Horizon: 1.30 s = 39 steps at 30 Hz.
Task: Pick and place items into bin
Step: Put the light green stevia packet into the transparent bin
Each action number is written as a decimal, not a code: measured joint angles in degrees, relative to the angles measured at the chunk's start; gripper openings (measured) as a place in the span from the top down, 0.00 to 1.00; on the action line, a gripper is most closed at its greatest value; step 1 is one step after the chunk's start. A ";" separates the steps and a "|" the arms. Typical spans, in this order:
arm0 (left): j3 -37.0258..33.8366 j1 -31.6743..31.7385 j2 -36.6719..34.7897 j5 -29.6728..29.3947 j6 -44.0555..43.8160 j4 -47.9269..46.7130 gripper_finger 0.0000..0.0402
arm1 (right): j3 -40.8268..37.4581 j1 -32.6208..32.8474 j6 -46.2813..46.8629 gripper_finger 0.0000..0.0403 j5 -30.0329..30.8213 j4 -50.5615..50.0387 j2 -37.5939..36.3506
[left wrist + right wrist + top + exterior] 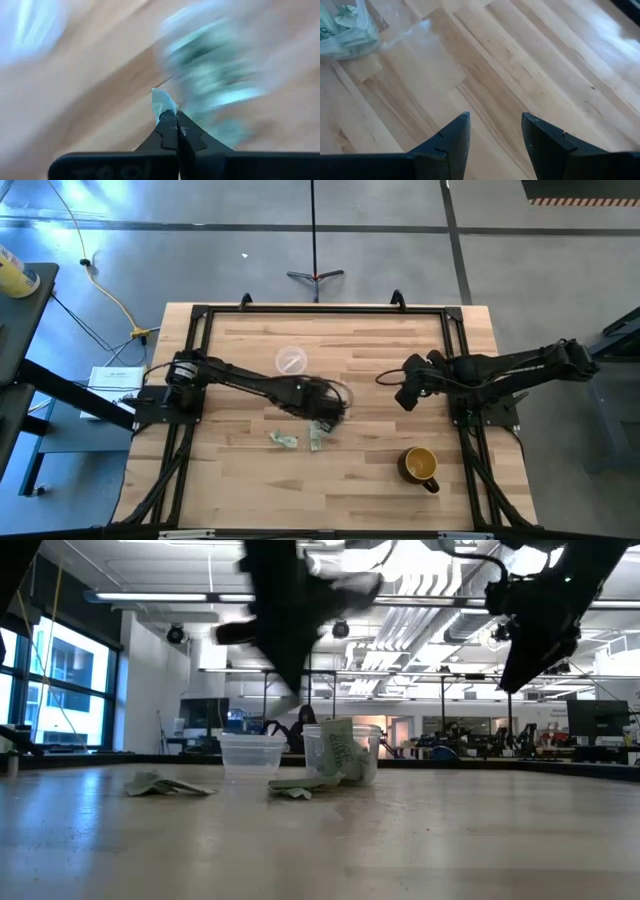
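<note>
One item (162,102) between left fingers (167,131)

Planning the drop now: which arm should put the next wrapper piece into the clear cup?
Left. Its tool is shut on a pale wrapper piece and hangs beside the clear cup. The right tool is open, empty, raised over bare wood, farther from the loose pieces.

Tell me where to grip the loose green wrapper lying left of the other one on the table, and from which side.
Probably from straight above. The wrapper lies nearly flat on the table, so side access looks poor; the low view shows a crumpled raised middle, the likeliest part to pinch. The left gripper, shut on a wrapper piece, is nearest; the right gripper hangs open, farther away.
</note>
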 joint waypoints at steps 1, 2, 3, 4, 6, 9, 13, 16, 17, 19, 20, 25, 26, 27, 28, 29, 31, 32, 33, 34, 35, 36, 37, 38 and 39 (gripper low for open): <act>1.92 -0.03 0.05 -1.14 5.33 2.02 0.95 | 0.00 0.05 0.00 0.58 0.22 -0.87 -1.01; 3.44 -0.01 0.07 -1.81 11.26 3.72 0.95 | -0.02 0.05 0.02 0.58 0.44 -1.92 -1.84; 4.53 0.03 0.04 -2.14 18.32 5.83 0.95 | -0.02 0.05 0.00 0.58 0.80 -3.33 -2.90; 5.27 0.03 0.02 -2.28 26.03 9.22 0.95 | -0.02 0.05 0.00 0.58 1.23 -4.88 -4.07; 5.58 0.05 0.04 -3.01 39.07 15.66 0.95 | -0.02 0.05 0.02 0.58 1.96 -8.00 -5.99; 5.49 1.16 0.18 -2.77 49.49 17.31 0.95 | -0.02 0.03 0.77 0.58 2.49 -11.64 -8.92; 5.37 4.55 2.87 0.57 50.79 14.01 0.95 | -0.01 0.03 4.00 0.58 2.62 -13.45 -11.78; 5.40 5.57 4.10 1.97 54.08 13.85 0.95 | -0.01 0.03 6.09 0.58 2.75 -13.48 -13.11; 5.49 5.63 4.21 3.16 54.72 13.89 0.95 | -0.01 0.03 6.27 0.58 2.85 -13.45 -13.27; 5.49 5.86 4.90 6.34 55.25 13.67 0.95 | -0.02 0.03 7.20 0.58 3.05 -13.47 -13.50; 5.49 5.94 5.28 7.48 55.16 13.74 0.95 | -0.02 0.03 7.23 0.58 3.08 -13.47 -13.50; 5.65 6.09 5.97 9.16 54.92 13.20 0.95 | -0.02 0.03 7.40 0.58 3.77 -13.47 -13.40; 5.59 6.05 6.26 9.32 55.08 12.44 0.95 | -0.01 0.03 7.53 0.58 4.15 -13.47 -13.39; 5.54 6.05 7.12 9.97 55.20 12.11 0.95 | -0.02 0.03 7.68 0.58 4.41 -13.47 -13.40; 5.54 6.07 7.99 11.27 55.26 13.18 0.95 | 0.00 0.03 7.72 0.58 4.66 -13.47 -13.41; 5.53 6.18 8.76 12.79 55.26 13.57 0.95 | -0.02 0.03 7.72 0.58 4.74 -13.45 -13.41; 5.49 6.41 10.16 14.60 55.26 12.81 0.94 | -0.02 0.03 7.71 0.58 4.65 -13.38 -13.39; 5.66 6.35 10.78 14.83 55.24 13.16 0.93 | -0.02 0.03 7.75 0.58 4.63 -13.27 -13.39; 5.67 6.27 11.19 14.85 54.83 12.79 0.92 | -0.02 0.03 7.77 0.58 4.58 -13.14 -13.37; 5.66 6.10 11.33 14.32 54.37 12.26 0.91 | -0.02 0.03 7.80 0.58 4.52 -13.09 -13.37; 5.63 6.05 11.34 14.01 53.84 12.23 0.90 | -0.01 0.03 7.80 0.58 4.49 -13.07 -13.38; 5.66 6.03 11.29 14.04 53.37 12.57 0.88 | -0.01 0.03 7.80 0.58 4.45 -13.06 -13.37; 5.91 5.97 11.28 14.05 53.27 12.64 0.86 | -0.01 0.05 7.80 0.58 4.42 -13.05 -13.35; 6.58 5.92 11.33 14.03 53.17 11.70 0.84 | -0.02 0.05 7.80 0.58 4.50 -13.03 -13.35; 7.61 5.90 11.34 13.87 53.12 10.31 0.82 | -0.02 0.03 7.80 0.58 4.52 -13.01 -13.35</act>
